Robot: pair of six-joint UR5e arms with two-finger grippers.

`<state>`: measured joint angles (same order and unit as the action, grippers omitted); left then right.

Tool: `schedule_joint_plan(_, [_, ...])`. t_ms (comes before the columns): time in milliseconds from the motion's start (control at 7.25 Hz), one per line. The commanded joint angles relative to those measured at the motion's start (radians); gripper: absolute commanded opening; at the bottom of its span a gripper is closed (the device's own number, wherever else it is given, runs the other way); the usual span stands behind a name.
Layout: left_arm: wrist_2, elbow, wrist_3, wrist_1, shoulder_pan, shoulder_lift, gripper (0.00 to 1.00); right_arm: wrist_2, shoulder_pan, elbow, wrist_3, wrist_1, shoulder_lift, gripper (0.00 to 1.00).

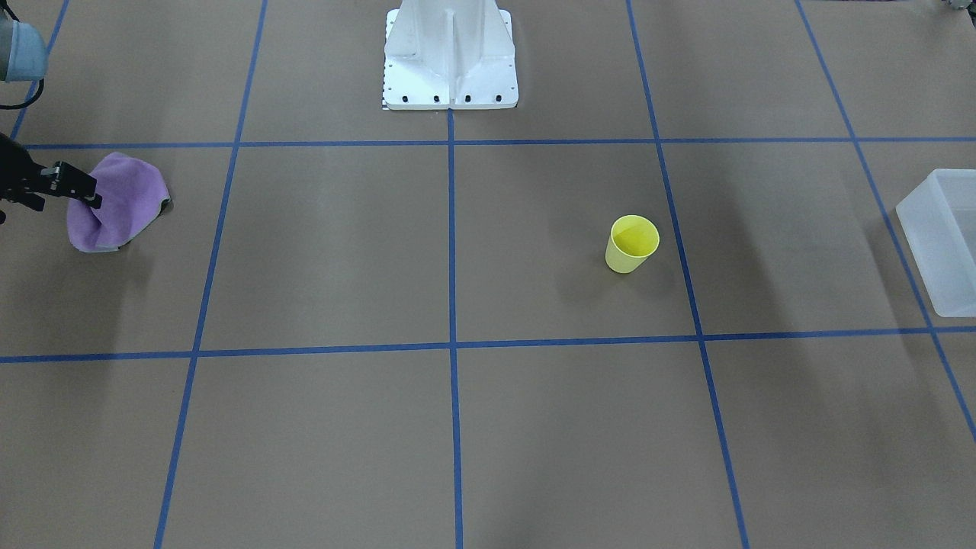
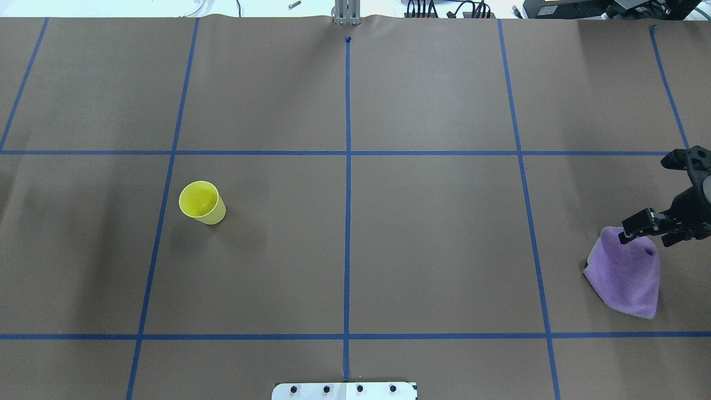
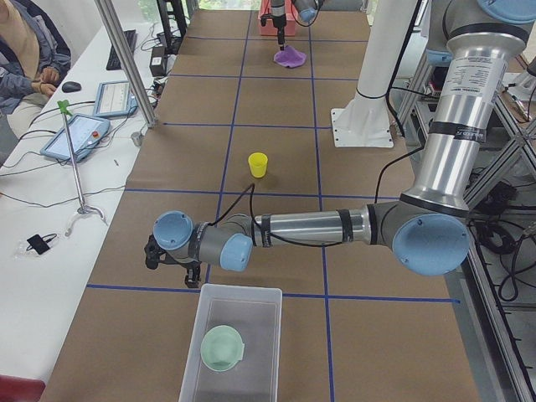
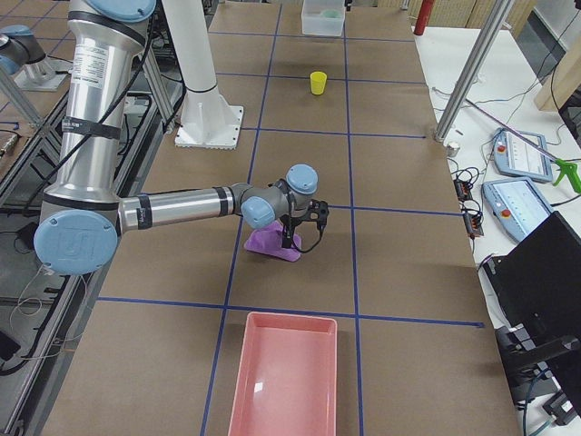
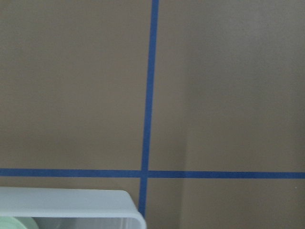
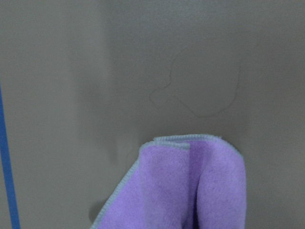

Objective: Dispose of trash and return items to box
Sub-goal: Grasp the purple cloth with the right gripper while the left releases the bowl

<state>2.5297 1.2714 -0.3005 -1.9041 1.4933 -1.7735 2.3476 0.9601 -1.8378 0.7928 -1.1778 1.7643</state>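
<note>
Box with green bowl already in it; left gripper hovers beside its rim, empty, open or closed unreadable. Yellow cup upright mid-table, well apart. Right gripper open above purple cloth: disposal step, likely; next, lift toward pink tray.

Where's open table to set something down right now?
Widest bare patch: the middle squares between the yellow cup and the purple cloth, ahead of the robot base. Far row of squares is bare too. Crowded: the right end, where the right hand hovers over the cloth, and the left end by the bin.
</note>
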Motion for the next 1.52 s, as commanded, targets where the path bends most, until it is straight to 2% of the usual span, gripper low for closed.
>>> schedule_joint_plan(0, [0.003,0.029,-0.066,-0.004,-0.016,0.005,0.94,-0.016,-0.044,0.002,0.062,0.069,0.029,0.95])
schedule_joint_plan(138, [0.006,0.058,-0.098,-0.003,-0.043,0.006,0.94,-0.016,-0.044,0.002,0.062,0.069,0.04,0.22])
schedule_joint_plan(276, [0.006,0.081,-0.153,-0.004,-0.056,0.006,0.95,-0.016,-0.044,0.002,0.059,0.069,0.041,0.0])
schedule_joint_plan(828, [-0.002,0.247,-0.4,-0.007,-0.183,0.051,0.95,-0.004,-0.008,-0.044,0.051,0.067,0.056,0.0])
schedule_joint_plan(1103, [-0.026,0.386,-0.652,-0.004,-0.312,0.048,0.95,0.041,0.116,-0.067,0.013,0.055,0.053,0.0])
schedule_joint_plan(1241, [-0.116,0.466,-0.789,-0.003,-0.411,0.043,0.95,0.067,0.185,-0.063,-0.066,0.041,0.055,0.0])
schedule_joint_plan(1379, [-0.168,0.512,-0.88,-0.003,-0.495,0.033,0.95,0.067,0.275,-0.067,-0.218,-0.073,0.043,0.0])
